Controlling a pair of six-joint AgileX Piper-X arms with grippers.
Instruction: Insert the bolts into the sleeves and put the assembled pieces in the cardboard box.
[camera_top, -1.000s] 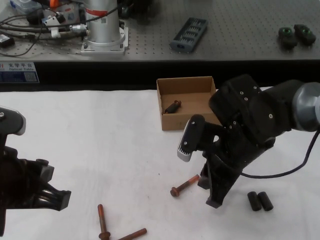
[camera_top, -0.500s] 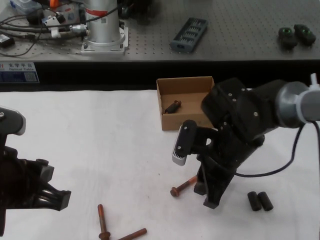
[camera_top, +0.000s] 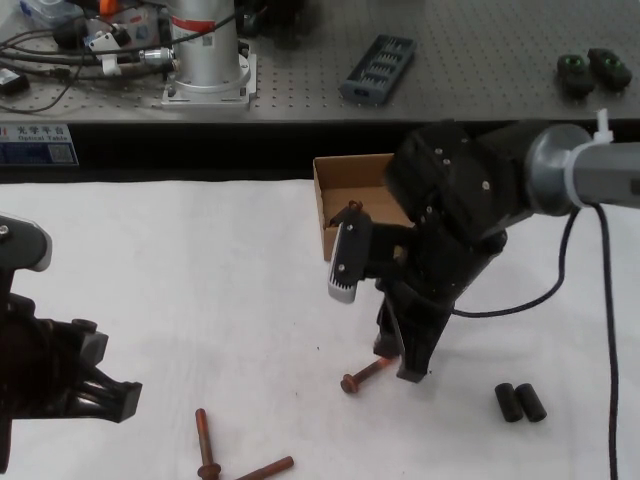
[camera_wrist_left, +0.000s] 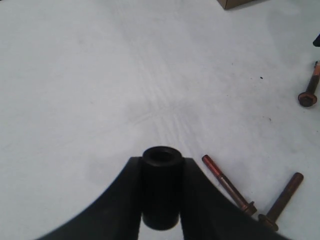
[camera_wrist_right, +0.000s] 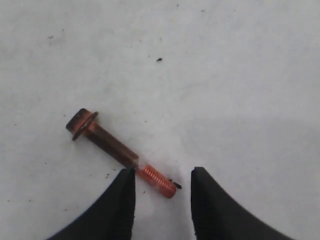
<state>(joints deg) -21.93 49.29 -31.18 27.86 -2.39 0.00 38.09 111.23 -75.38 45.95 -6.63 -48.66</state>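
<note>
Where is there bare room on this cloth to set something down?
The broad stretch between the cardboard box and the left gripper lies bare. Crowded: around the right gripper, a bolt under it, two sleeves beside, two bolts farther left.

Right arm (camera_top: 470, 190) hides the right half of the cardboard box (camera_top: 340, 172). 1 dark piece (camera_top: 351, 212) at the box's left wall: too small to identify. In front of the box, threaded end of 1 bolt (camera_top: 362, 376) lost against right gripper (camera_top: 398, 362). Far left of the box, left gripper (camera_wrist_left: 161, 161) covers the flanks of the sleeve (camera_wrist_left: 161, 200).
</note>
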